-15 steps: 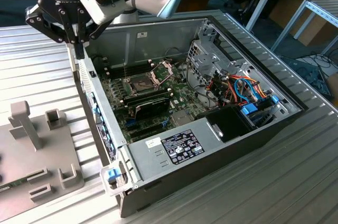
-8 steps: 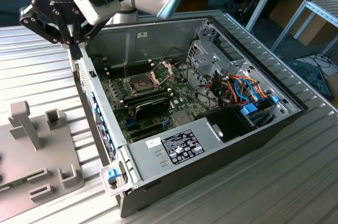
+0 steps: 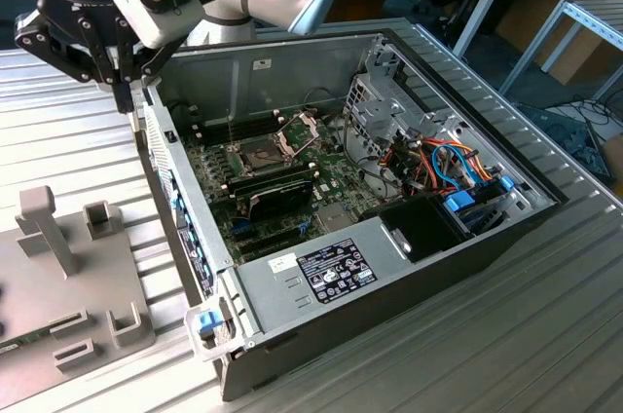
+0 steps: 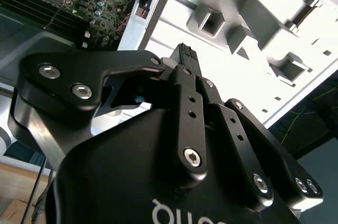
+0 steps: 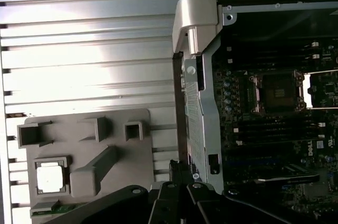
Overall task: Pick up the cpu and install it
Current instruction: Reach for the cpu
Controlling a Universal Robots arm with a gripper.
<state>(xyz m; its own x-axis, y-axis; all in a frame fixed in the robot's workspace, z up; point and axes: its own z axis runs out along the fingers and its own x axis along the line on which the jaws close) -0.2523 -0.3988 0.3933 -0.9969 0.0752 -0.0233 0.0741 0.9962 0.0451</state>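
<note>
**Well apart from the chip: mind the closed fingers and the case wall**

Your gripper hangs over the slatted table, just beside the outer wall of the open computer case. Its fingers are drawn together with nothing between them. The cpu lies flat in a square pocket of the grey fixture tray, well apart from the fingertips. The socket sits bare, its hinged frame lifted.

If you descend with the fingers closed, they likely press on the chip's metal top rather than straddle it. The pocket leaves little edge to grip, so an off-centre pinch could tilt or drop the thin chip. A low carry risks clipping the case wall. A skewed placement may damage the socket's contacts.
</note>
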